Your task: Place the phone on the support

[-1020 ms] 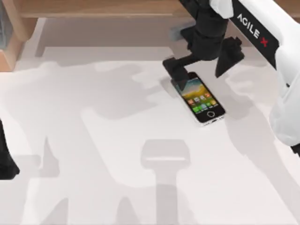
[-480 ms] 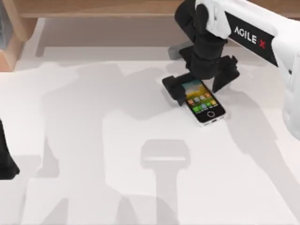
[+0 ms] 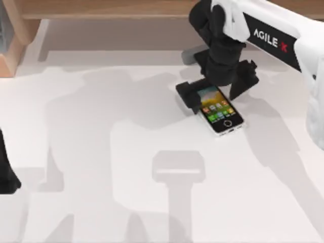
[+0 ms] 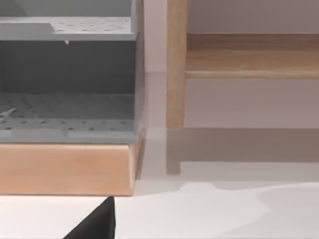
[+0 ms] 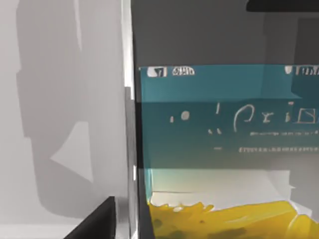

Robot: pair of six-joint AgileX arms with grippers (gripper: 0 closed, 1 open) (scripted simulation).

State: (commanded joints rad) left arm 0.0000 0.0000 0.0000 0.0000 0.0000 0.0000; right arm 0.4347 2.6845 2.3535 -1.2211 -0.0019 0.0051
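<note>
The left end effector sits parked at the bench's left edge; can't tell whether its fingers are spread or closed. In its wrist view there's a grey perforated shelf unit w/ a wooden base and a wooden post beyond.

Further right, the phone lies flat on the bench, screen up, home button toward the near side, set at an angle. The right end effector is low over the phone's far end, fingers spread wide, one on each long side, apparently not yet clamped. The right wrist view has the screen very close, w/ the phone's pale edge beside it.

Risks, as a judgement:
- Grip lands only on the far end, so the phone could pivot or droop on lifting.
- The rounded edge looks slick, so pads may slide off as they close.
- If one finger touches first, it could shove the phone askew across the bench.
- A fingertip scraping the bench could stall the closing.
- No support identifiable here; the placement approach can't be judged.
</note>
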